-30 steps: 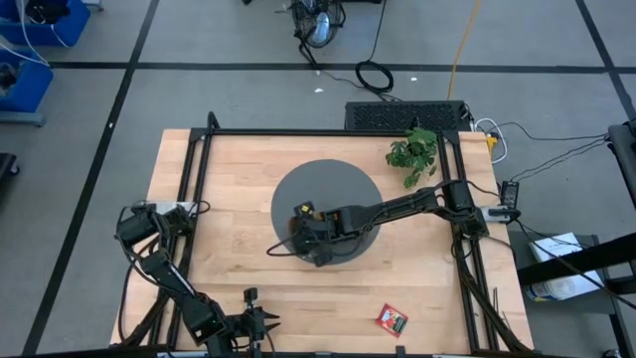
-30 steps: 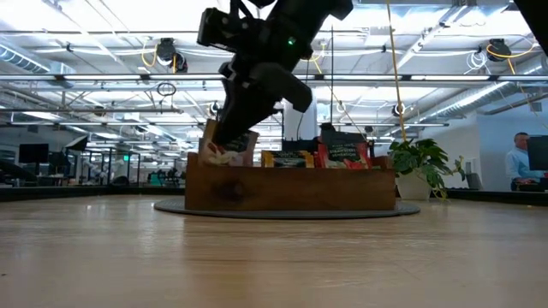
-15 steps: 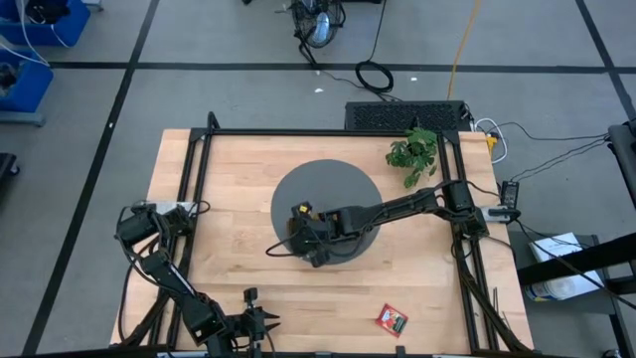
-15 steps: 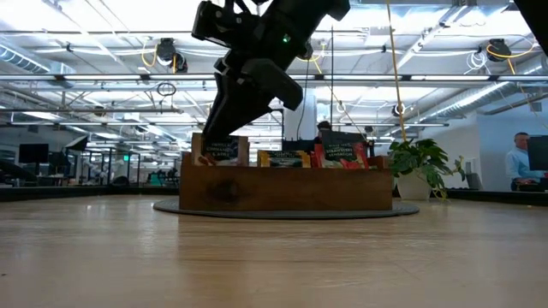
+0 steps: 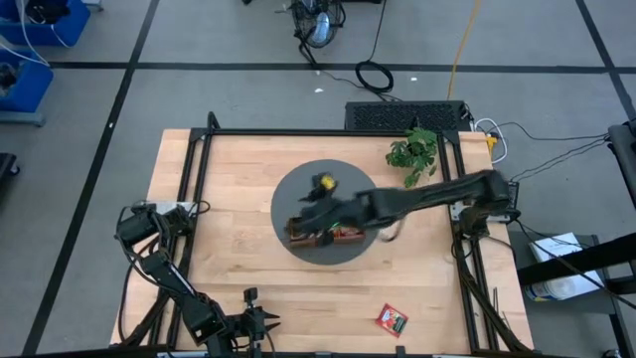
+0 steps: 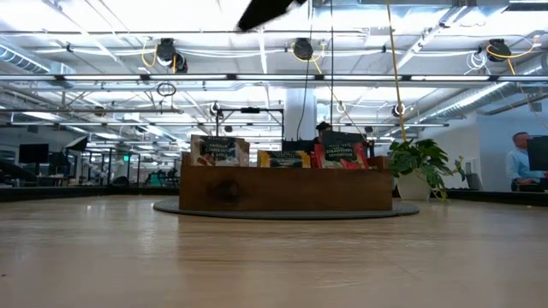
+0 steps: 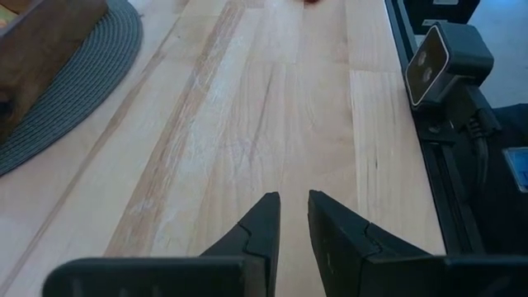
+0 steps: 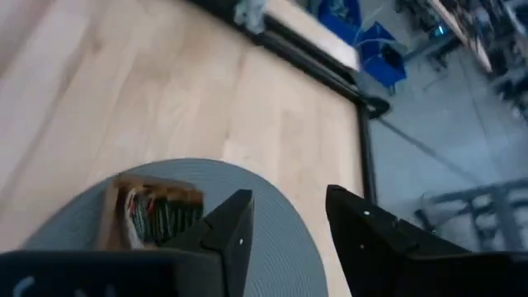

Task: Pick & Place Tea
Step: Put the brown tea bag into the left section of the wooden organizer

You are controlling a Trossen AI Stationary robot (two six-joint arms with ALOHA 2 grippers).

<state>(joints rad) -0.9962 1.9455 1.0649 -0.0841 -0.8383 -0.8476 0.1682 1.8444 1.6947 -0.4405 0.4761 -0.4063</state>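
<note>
In the high view, one red tea sachet (image 5: 391, 319) lies flat and alone near the table's front edge, well apart from the wooden tray (image 5: 323, 235) on the round grey mat (image 5: 298, 194), above which the right gripper (image 5: 320, 185) hangs. In the low view, further sachets (image 6: 219, 151) stand upright in the tray; they are judged light, thin and pliable, best pinched across an exposed top edge. In the wrist views, the right gripper (image 8: 285, 216) stands open and empty over the mat, and the left gripper (image 7: 293, 216), parked at the table's front left, shows a narrow gap and holds nothing.

High view looked straight down, far above, taking whole table (image 5: 238, 169) and floor around; low view sat at tabletop height, level, facing room; both shared wooden tray (image 6: 287, 188) on round grey mat (image 5: 298, 194); left wrist view looked close along boards from table's near edge, catching mat edge; right wrist view looked down from above mat, tray end visible.
</note>
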